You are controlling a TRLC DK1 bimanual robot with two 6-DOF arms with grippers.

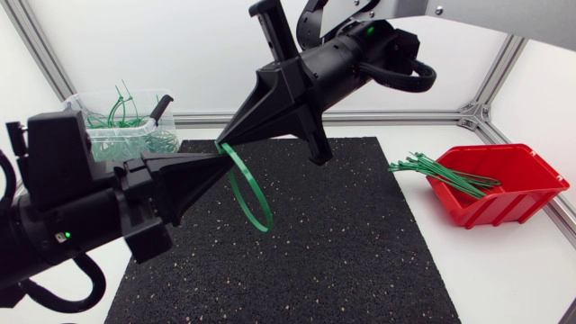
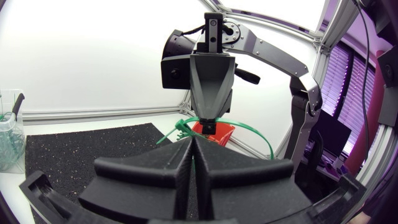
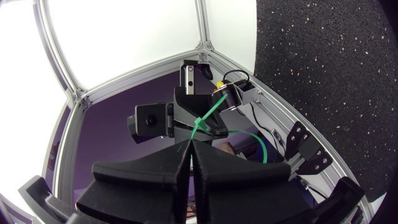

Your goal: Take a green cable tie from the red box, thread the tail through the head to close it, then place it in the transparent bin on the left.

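Closest to us, our left gripper [image 1: 220, 158] has its two wedge fingers pressed together at the tips, and the green cable tie [image 1: 267, 211] is pinched between them. Our right gripper [image 1: 223, 141] sits tip to tip with it, just above and touching distance away. Its fingers are likewise closed, clamped on the same tie. From the point where the two grippers meet, the tie hangs down as a closed loop, clear of the black mat [image 1: 342, 252] beneath them. In the right wrist view, a short green tail sticks out ahead of the right gripper's tips. Well off to the right gripper's side stands the red box [image 1: 515, 193], with a bundle of spare ties [image 1: 441, 173] poking over its rim. Behind our left gripper, near its arm, sits the transparent bin [image 1: 99, 146], with several green ties in it.
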